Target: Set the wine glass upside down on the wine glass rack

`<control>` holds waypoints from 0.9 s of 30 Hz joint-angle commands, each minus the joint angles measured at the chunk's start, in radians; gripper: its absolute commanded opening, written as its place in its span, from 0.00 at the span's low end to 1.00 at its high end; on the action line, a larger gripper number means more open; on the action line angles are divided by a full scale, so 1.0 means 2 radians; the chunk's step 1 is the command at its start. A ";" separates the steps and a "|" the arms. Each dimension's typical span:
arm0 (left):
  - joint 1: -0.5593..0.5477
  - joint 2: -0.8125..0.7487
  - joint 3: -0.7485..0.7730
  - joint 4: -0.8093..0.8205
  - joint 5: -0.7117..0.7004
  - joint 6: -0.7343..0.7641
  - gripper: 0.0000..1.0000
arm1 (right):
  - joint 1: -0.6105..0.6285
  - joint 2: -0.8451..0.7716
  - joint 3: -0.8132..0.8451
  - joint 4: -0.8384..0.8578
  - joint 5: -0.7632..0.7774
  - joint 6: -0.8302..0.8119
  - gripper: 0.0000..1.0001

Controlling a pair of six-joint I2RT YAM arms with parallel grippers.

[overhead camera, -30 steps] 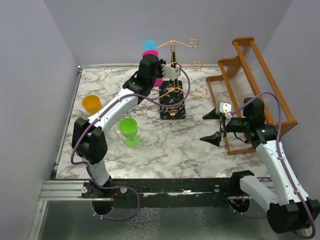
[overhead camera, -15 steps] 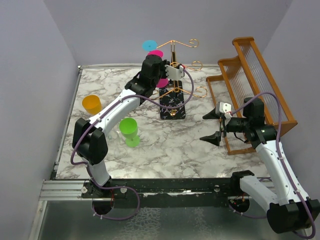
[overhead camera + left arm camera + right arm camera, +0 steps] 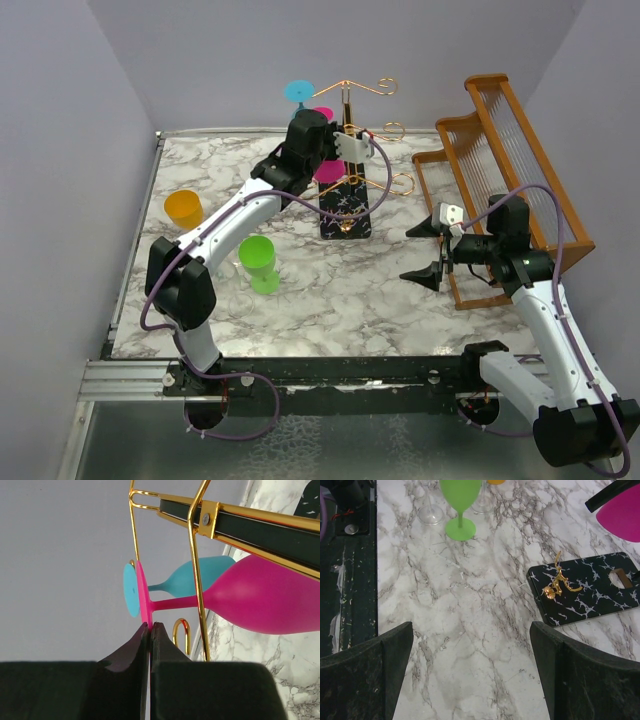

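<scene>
The gold wire wine glass rack [image 3: 346, 125] stands on its black speckled base [image 3: 345, 210] at the back middle. A blue wine glass [image 3: 297, 91] hangs upside down on it. My left gripper [image 3: 322, 135] is at the rack. In the left wrist view it [image 3: 150, 626] is shut on the foot rim of a pink wine glass [image 3: 260, 597], held upside down. The pink stem lies against a gold arm [image 3: 196, 575], with the blue glass [image 3: 200, 577] just behind. My right gripper [image 3: 425, 252] is open and empty, right of the base.
A green wine glass [image 3: 258, 262] stands upright at the front left, and an orange cup [image 3: 183, 208] is farther left. A brown wooden slatted rack [image 3: 500, 165] fills the right side, close behind my right arm. The right wrist view shows the base [image 3: 590, 587].
My left gripper has carried the pink glass a little to the right, closer in to the rack's post. The right arm has not moved.
</scene>
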 commanded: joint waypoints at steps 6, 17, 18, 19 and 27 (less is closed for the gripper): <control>-0.007 -0.042 0.002 -0.031 0.021 -0.022 0.00 | -0.003 -0.005 -0.006 0.014 0.010 0.006 0.99; -0.007 -0.061 -0.007 -0.055 0.017 -0.031 0.00 | -0.005 -0.003 -0.007 0.016 0.010 0.009 1.00; -0.007 -0.062 -0.007 -0.059 0.016 -0.032 0.00 | -0.005 -0.004 -0.007 0.017 0.011 0.009 1.00; -0.007 -0.063 -0.008 -0.061 0.015 -0.031 0.00 | -0.006 -0.004 -0.008 0.017 0.012 0.010 1.00; -0.006 -0.066 -0.027 -0.064 -0.004 -0.024 0.00 | -0.006 -0.004 -0.008 0.017 0.009 0.010 0.99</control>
